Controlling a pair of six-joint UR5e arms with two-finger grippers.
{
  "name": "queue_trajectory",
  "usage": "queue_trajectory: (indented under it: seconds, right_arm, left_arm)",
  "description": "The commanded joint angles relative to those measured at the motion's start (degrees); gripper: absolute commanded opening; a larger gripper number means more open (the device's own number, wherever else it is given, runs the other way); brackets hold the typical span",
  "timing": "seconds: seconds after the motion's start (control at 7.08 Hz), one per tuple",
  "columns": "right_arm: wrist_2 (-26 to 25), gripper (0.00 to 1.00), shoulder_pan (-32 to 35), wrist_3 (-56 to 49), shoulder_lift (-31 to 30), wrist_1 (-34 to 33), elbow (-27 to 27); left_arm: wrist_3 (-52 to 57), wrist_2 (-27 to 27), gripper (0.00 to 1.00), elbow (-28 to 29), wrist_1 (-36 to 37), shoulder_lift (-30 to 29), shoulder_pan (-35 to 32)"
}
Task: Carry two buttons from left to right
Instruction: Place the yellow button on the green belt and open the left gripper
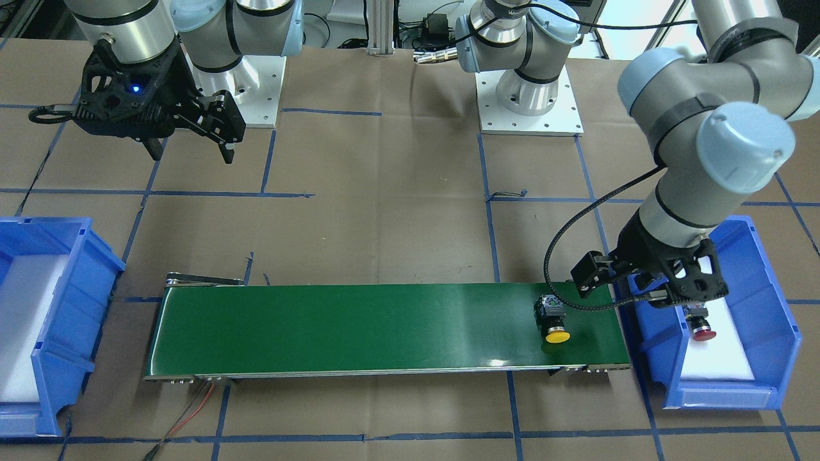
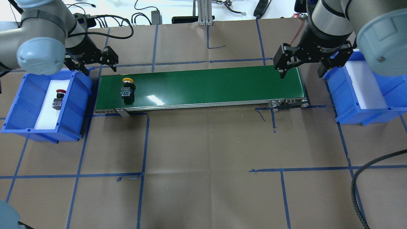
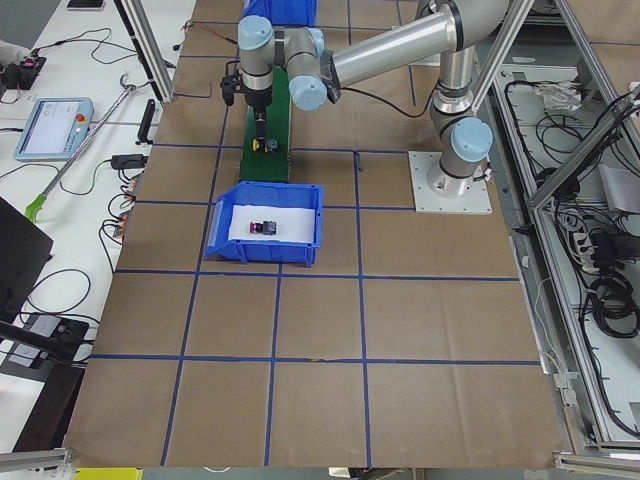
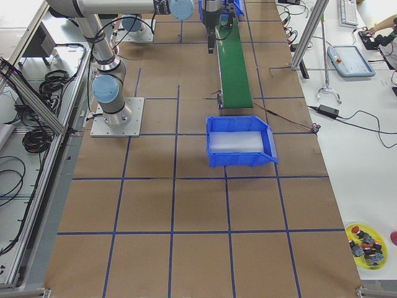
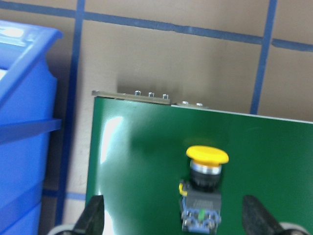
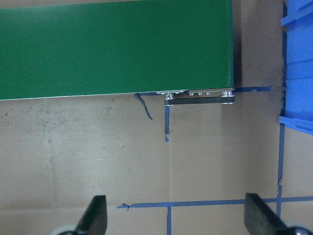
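The yellow button lies on its side near the left end of the green conveyor belt, also visible in the front view and the left wrist view. The red button lies on white foam inside the left blue bin. My left gripper hovers open and empty over the belt's left end, just behind the yellow button and beside the bin. My right gripper hangs open and empty above the paper beside the belt's right end; its wrist view shows the belt end and bare paper.
The right blue bin with white foam stands just past the belt's right end. Brown paper with blue tape lines covers the table. The arms' base plates sit at the robot's side. A red wire trails from the belt's right end.
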Motion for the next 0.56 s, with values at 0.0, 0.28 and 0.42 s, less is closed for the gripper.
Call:
queue_trajectory:
  seconds: [0.0,0.28,0.42]
  right_arm:
    - [-0.10,1.00,-0.05,-0.07,0.02,-0.15,-0.13]
    - [-0.10,1.00,-0.05,-0.07,0.02,-0.07,-0.05]
    - [-0.10,1.00,-0.05,-0.07,0.02,0.02,-0.05]
  left_arm:
    - [2.07,0.14,1.00,5.04,-7.26,0.60,0.96]
    - [12.67,0.14,1.00,4.70,-7.09,0.33,7.43]
    - [16.90,0.05,1.00,4.44,-7.09,0.33,10.68]
